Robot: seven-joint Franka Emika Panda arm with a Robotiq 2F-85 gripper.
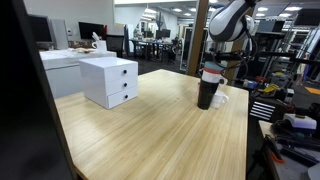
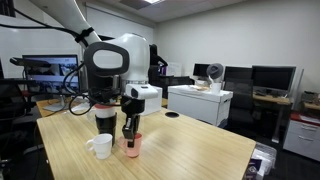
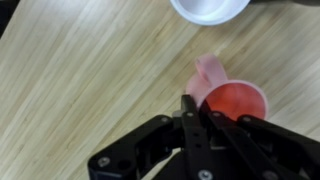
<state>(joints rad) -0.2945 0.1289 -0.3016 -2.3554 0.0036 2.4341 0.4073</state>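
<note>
A small pink cup (image 3: 238,101) with a side handle stands on the wooden table (image 3: 80,80). In the wrist view my gripper (image 3: 190,105) is shut, its fingertips pinched on the cup's rim next to the handle. In an exterior view the gripper (image 2: 130,137) points straight down onto the pink cup (image 2: 132,149). A white mug (image 2: 100,146) stands just beside it, and a tall dark tumbler (image 2: 104,121) is behind. The white mug (image 3: 208,8) shows at the top of the wrist view. In an exterior view the dark tumbler (image 1: 207,92) hides the pink cup.
A white three-drawer box (image 1: 110,80) sits on the table (image 1: 150,135), away from the cups; it is also seen in an exterior view as the white box (image 2: 198,103). Desks, monitors and chairs surround the table. The table edge lies close behind the cups.
</note>
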